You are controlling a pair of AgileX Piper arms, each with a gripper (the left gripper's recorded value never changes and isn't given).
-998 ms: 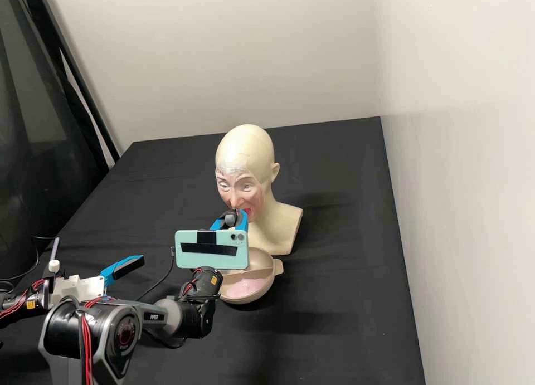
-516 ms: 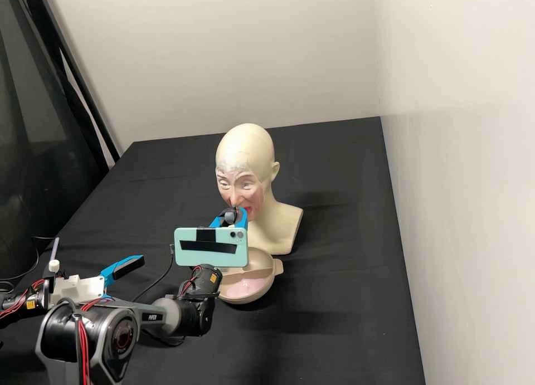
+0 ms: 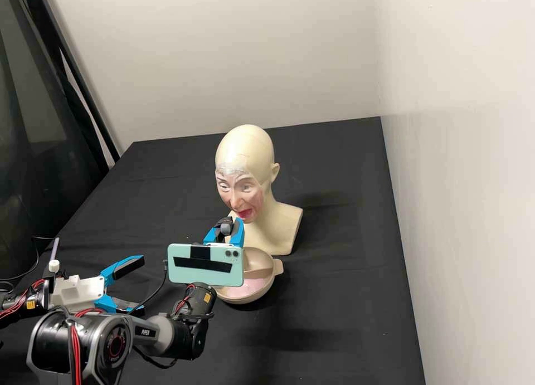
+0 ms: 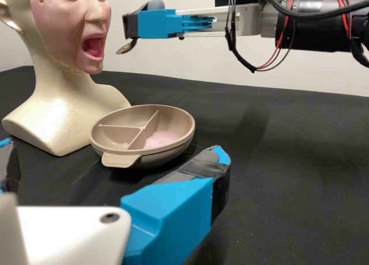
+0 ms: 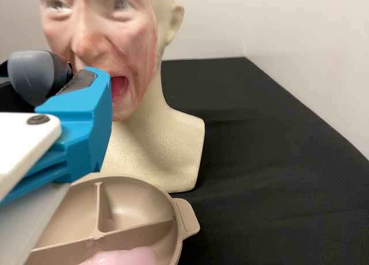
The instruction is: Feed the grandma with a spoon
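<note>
**Near.** My left gripper [image 3: 134,283] lies low over the black bench [image 3: 345,218], nearer the high camera than the bowl [image 3: 268,261], to its left and well apart from it. Its two blue fingers are spread, with nothing between them.

**Middle.** Just on the near side of the bowl, my right wrist carries a mint-green phone [image 3: 205,265] crossed by black tape. The bowl is tan and divided into compartments, with pink food [image 3: 245,287] in the largest one.

**Above the bowl's far rim.** My right gripper [image 3: 225,233] is pinched on the grey handle of the spoon [image 4: 124,46]. The spoon's tip is level with the open mouth and just short of it, not touching.

**Far.** Just behind the bowl stands the grandma head [image 3: 245,162], a pale bust facing the bowl.
</note>
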